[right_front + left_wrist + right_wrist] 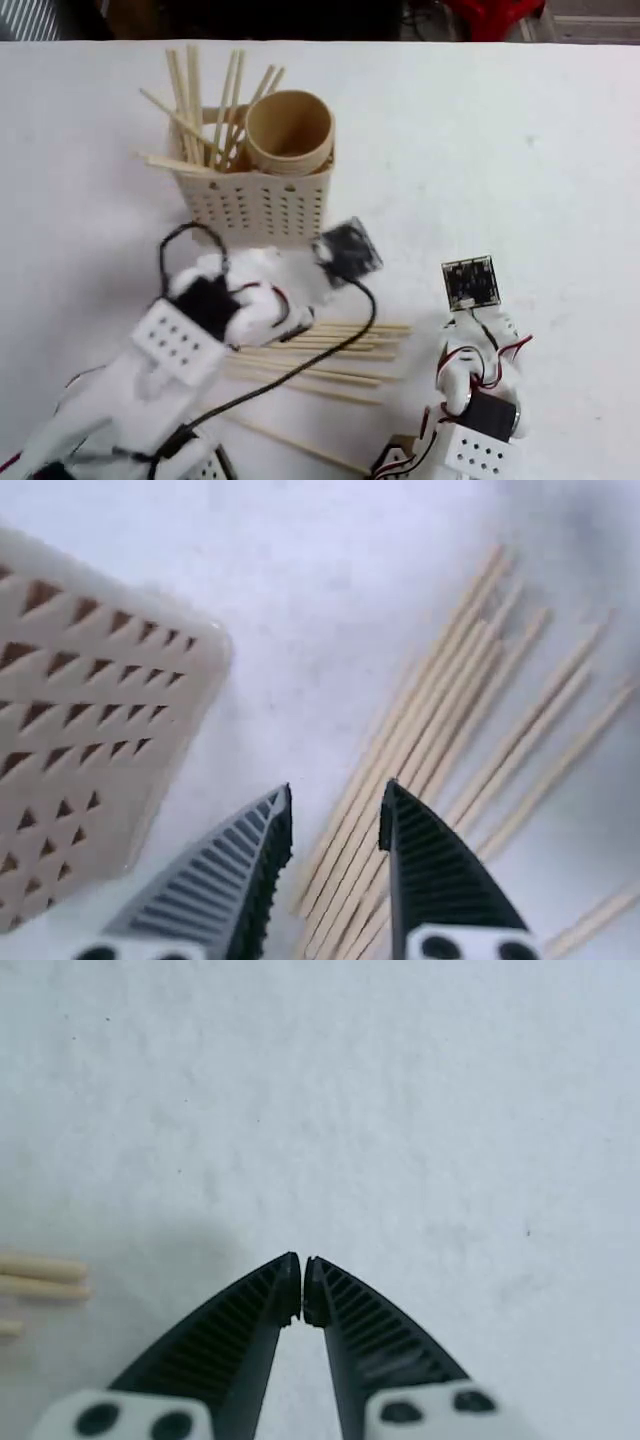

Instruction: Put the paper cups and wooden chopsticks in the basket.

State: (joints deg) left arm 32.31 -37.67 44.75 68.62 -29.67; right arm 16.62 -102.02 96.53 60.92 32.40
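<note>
A white perforated basket (255, 195) stands at the middle back of the table, holding stacked paper cups (290, 130) and several wooden chopsticks (195, 110). More loose chopsticks (320, 355) lie on the table in front of it. In the left wrist view my left gripper (336, 795) is open, hovering over the near ends of the loose chopsticks (450, 750), beside the basket (90, 730). My right gripper (302, 1265) is shut on nothing above bare table, with chopstick tips (40, 1275) off to one side.
The left arm (200, 320) crosses the front left, with a black cable (330, 345) trailing over the chopsticks. The right arm (475, 390) sits at the front right. The white table (520, 160) stretches open to the right of the basket.
</note>
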